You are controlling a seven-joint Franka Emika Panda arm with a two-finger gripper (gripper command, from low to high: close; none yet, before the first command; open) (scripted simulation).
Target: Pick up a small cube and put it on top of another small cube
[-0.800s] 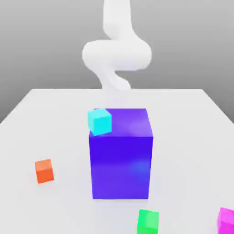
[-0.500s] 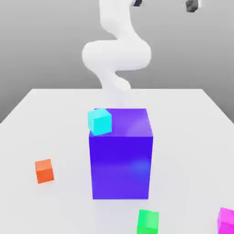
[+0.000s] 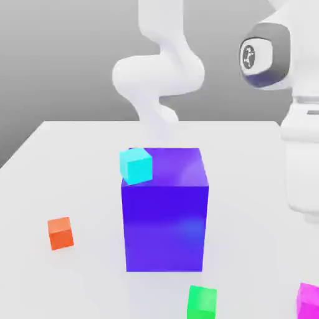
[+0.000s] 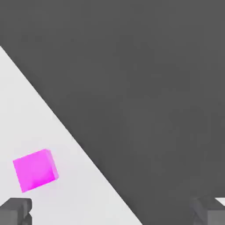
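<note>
A small cyan cube (image 3: 136,165) rests on the top corner of a big blue block (image 3: 165,212), at the exterior view's left. On the white table (image 3: 75,156) lie a small orange cube (image 3: 60,233), a small green cube (image 3: 202,302) and a small magenta cube (image 3: 308,301). The hand view looks down on the magenta cube (image 4: 35,170) near the table's edge. My gripper (image 4: 112,213) is open, its dark fingertips (image 4: 15,211) far apart with nothing between them. The magenta cube lies apart from them, nearer one fingertip.
The arm's thick white links (image 3: 302,124) stand on the exterior view's right, above the magenta cube, and its base column (image 3: 159,75) rises behind the blue block. The tall block stands mid-table. The table edge (image 4: 88,154) runs close to the magenta cube.
The arm has swung down into the exterior view's right side, where only small dark parts showed at the top edge before. None of the cubes has moved.
</note>
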